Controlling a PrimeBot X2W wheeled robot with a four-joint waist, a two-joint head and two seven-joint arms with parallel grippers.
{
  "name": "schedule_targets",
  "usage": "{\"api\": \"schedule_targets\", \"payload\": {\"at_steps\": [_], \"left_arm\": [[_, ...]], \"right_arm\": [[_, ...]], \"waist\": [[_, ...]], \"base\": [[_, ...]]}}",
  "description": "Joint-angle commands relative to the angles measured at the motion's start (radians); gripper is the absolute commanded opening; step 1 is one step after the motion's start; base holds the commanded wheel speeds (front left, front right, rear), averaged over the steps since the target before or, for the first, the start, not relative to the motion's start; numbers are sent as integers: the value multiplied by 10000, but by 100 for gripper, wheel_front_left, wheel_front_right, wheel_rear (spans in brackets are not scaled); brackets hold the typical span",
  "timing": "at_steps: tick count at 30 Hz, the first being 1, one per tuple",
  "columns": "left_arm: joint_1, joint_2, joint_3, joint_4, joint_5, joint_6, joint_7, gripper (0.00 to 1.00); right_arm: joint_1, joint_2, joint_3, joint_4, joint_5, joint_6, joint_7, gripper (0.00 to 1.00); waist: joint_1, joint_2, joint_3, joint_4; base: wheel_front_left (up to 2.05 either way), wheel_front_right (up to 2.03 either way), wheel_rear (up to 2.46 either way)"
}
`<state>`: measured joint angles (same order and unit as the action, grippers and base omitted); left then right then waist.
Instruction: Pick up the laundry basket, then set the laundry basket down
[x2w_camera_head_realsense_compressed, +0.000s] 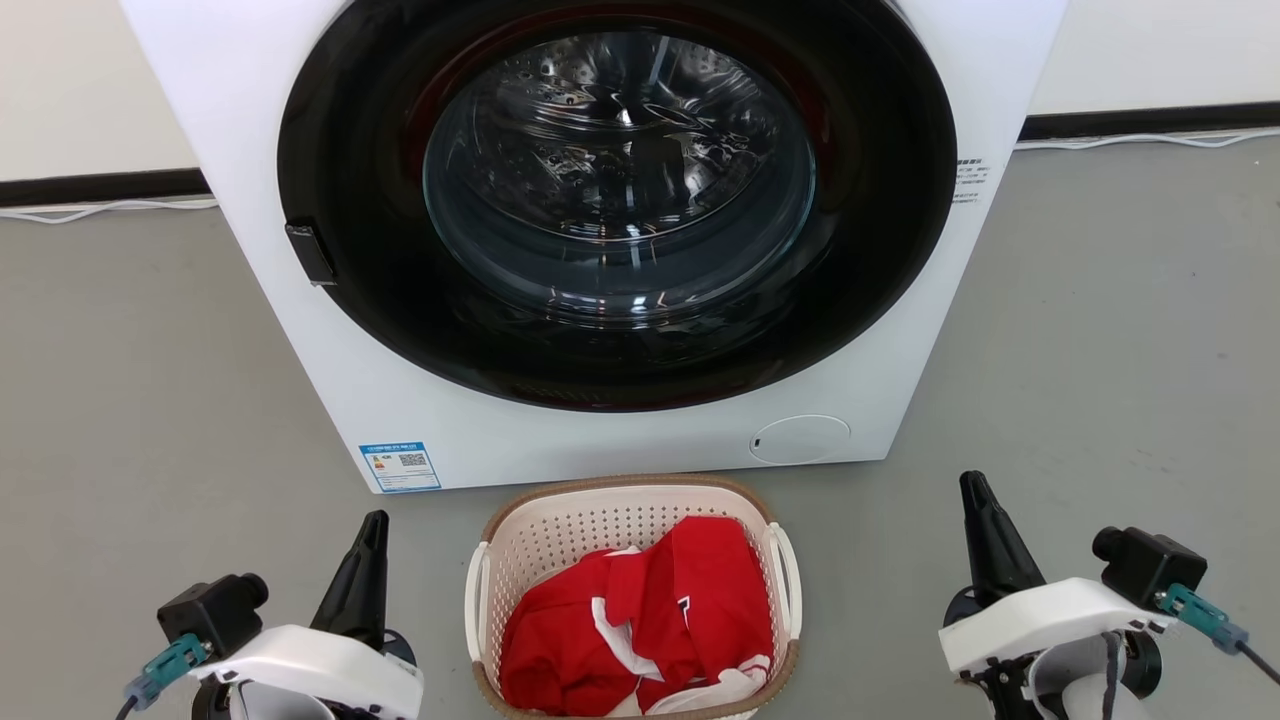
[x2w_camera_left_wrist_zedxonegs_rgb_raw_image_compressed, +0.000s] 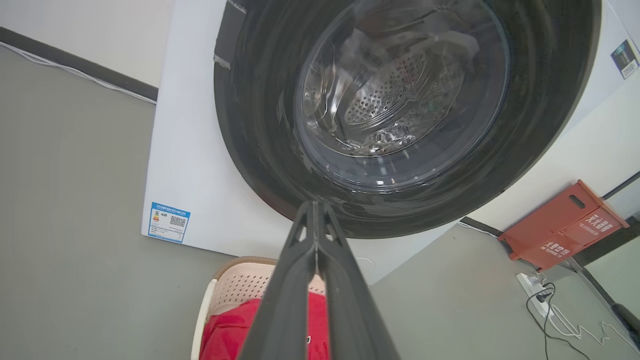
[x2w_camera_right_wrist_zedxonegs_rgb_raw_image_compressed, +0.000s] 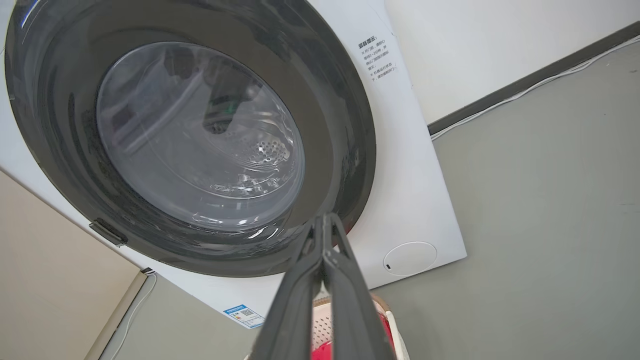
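Laundry basket (x2w_camera_head_realsense_compressed: 585, 528) sits on the grey floor (x2w_camera_head_realsense_compressed: 150, 400), just in front of the washing machine's (x2w_camera_head_realsense_compressed: 860, 400) lower front edge and between the two grippers, touching neither. It is cream perforated plastic with rounded corners, a brown woven-look rim and white loop handles on its left and right sides. It stands upright, mouth up. The outline looks about as deep as it is wide, so I can't call the long axis. A crumpled red garment (x2w_camera_head_realsense_compressed: 660, 610) with white trim lies inside.

Left gripper (x2w_camera_head_realsense_compressed: 372, 530): dark tapered fingers pressed together, holding nothing, off the basket's left side. Right gripper (x2w_camera_head_realsense_compressed: 975, 490): same, fingers together and empty, off the right side.

The machine has a glossy white front and a round door (x2w_camera_head_realsense_compressed: 620, 210) with a black ring, domed glass and a perforated steel drum behind it.

Left wrist view adds a red crate (x2w_camera_left_wrist_zedxonegs_rgb_raw_image_compressed: 560, 225) and a power strip (x2w_camera_left_wrist_zedxonegs_rgb_raw_image_compressed: 535, 290) with cables by the wall. Right wrist view shows the round hatch (x2w_camera_right_wrist_zedxonegs_rgb_raw_image_compressed: 410, 258) at the machine's lower corner.
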<state>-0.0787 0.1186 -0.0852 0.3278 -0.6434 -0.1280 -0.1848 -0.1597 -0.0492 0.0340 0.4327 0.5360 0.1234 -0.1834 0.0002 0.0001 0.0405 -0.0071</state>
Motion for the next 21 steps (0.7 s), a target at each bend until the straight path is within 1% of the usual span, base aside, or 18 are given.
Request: {"api": "schedule_targets", "payload": {"at_steps": [1, 21], "left_arm": [[-317, 30, 181, -301, -299, -7, 35, 0], [-312, -109, 542, -407, -2176, -11, 624, 0]], "right_arm": [[-194, -16, -41, -338, 291, 15, 97, 0], [-52, -15, -329, -647, 2383, 27, 672, 0]], "waist": [[-1, -1, -5, 2], [-1, -1, -79, 15]], "base": [[0, 0, 0], [0, 0, 0]]}}
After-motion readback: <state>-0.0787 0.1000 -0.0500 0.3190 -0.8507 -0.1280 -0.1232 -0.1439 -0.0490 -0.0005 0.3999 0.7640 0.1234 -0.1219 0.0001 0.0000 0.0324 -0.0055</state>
